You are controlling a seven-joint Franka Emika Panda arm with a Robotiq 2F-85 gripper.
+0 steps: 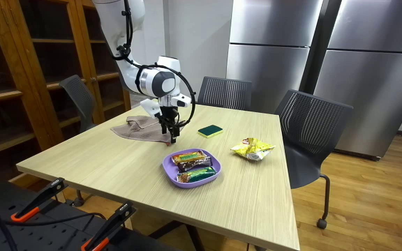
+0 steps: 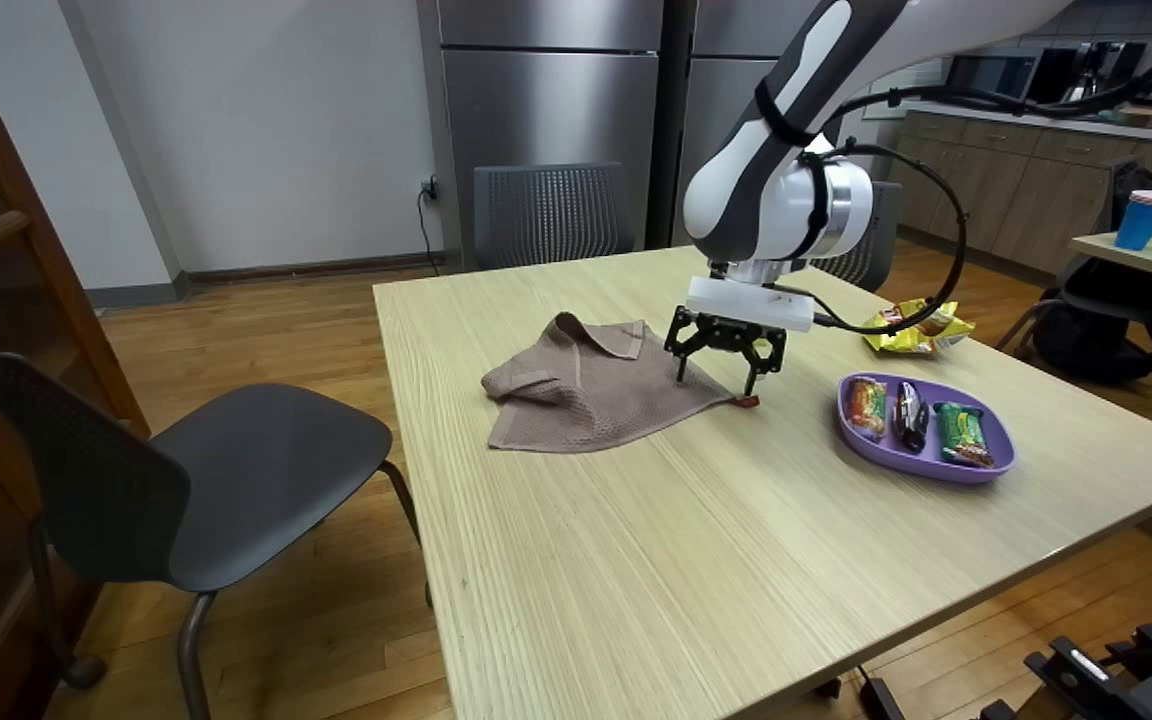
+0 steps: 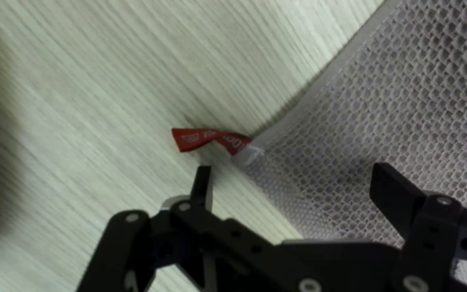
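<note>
1. Steel refrigerators (image 1: 269, 76) stand beyond the surface (image 1: 239, 202), at the far right in an exterior view.
2. The surface, pale and wood-grained, bears the cloth (image 2: 591, 405), tray (image 1: 187, 185), yellow packet (image 1: 251, 148) and sponge (image 1: 210, 131).
3. Dark chairs (image 1: 314, 127) stand at its left, far and right sides in an exterior view.
4. The white arm (image 2: 771, 170) bends down over the surface, the tool (image 2: 715, 384) at its end.
5. The brownish cloth lies on the surface to the left of the tray, rumpled and folded on its left, flatter towards the corner by the tool.
6. The purple tray sits nearer and to the right of the tool in an exterior view.
7. The tool points down, fingers spread wide, grasping nothing. In the wrist view one finger is over bare surface just beside the cloth, the other over its weave, the edge passing between; whether either tip touches cannot be told.
8. The yellow packet, crumpled, lies right of the sponge.
9. The green-and-yellow sponge lies flat, farther than the tray.
10. Three wrapped snacks (image 1: 196, 175) lie side by side in the tray.
11. A twisted red tag (image 3: 189, 140) sticks out from the cloth's corner.
</note>
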